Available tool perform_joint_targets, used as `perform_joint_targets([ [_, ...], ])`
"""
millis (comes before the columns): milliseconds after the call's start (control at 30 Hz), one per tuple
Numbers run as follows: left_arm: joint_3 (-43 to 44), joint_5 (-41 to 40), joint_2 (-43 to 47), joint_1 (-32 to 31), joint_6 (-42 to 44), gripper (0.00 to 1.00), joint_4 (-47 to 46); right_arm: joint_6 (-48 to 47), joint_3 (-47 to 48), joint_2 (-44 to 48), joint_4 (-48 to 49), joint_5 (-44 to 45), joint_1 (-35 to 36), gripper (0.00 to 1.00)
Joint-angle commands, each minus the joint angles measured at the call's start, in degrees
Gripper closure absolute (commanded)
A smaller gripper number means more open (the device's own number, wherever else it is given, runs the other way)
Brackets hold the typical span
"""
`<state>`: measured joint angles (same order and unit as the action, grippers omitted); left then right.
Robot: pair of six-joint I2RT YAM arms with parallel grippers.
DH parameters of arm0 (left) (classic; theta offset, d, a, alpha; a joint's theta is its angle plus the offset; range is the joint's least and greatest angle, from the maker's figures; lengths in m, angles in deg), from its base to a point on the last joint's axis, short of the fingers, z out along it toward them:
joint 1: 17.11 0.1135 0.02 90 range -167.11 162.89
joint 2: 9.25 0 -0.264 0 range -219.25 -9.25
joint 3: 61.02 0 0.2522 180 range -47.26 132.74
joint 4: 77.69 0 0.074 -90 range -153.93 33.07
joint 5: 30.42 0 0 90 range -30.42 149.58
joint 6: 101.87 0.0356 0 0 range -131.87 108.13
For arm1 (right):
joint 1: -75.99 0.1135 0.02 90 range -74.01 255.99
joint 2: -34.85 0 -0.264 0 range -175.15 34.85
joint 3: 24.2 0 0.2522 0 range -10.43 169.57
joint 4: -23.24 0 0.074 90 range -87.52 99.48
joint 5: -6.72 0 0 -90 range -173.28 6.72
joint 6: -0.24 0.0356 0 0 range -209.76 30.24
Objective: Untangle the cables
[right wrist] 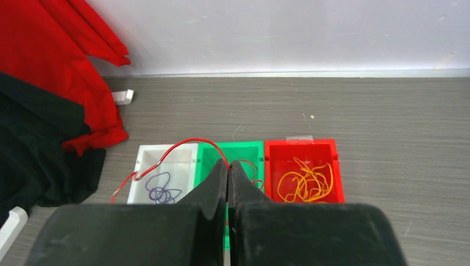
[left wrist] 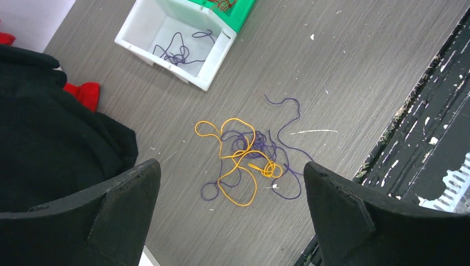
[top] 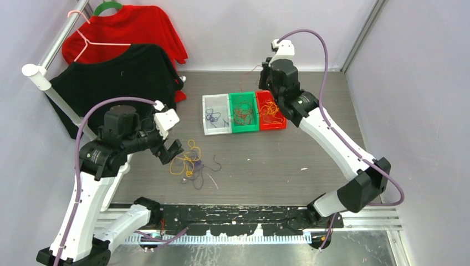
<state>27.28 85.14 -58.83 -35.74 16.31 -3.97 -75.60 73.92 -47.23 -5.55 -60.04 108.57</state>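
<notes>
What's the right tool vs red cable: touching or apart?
Touching. Right wrist view: the red cable runs straight into the closed fingertips of the right tool, pinched between them.

Middle bin (top: 243, 94): on the table (top: 310, 149), mid-row of three; cables (top: 243, 113) in it.
Left bin (top: 215, 97): touching the middle bin's left side; more cables inside.
Right bin (top: 274, 127): touching the middle bin's right side; more cables inside.
Loose tangle (top: 188, 163): on the table, left of the middle bin, nearer my bases.
My left gripper (top: 172, 151): over the table, just left of that tangle.
My right gripper (right wrist: 227, 166): raised above the middle bin.
Held cable (right wrist: 183, 143): pinched in my right gripper, arching over the left bin.
Hanging shirts (top: 122, 72): left of the middle bin, farther back.
</notes>
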Motion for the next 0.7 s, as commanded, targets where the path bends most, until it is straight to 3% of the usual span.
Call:
perform_joint_targets([
  [0,-0.28,-1.77,1.14,0.35,-1.48,0.00,-0.64,1.04,5.47,-3.23,3.41,-3.73,-0.65,0.99],
  [667,-0.80,-2.09,2.38,0.29,-0.43,0.00,-0.81,1.01,4.51,-10.00,3.45,-4.54,-2.06,0.99],
])
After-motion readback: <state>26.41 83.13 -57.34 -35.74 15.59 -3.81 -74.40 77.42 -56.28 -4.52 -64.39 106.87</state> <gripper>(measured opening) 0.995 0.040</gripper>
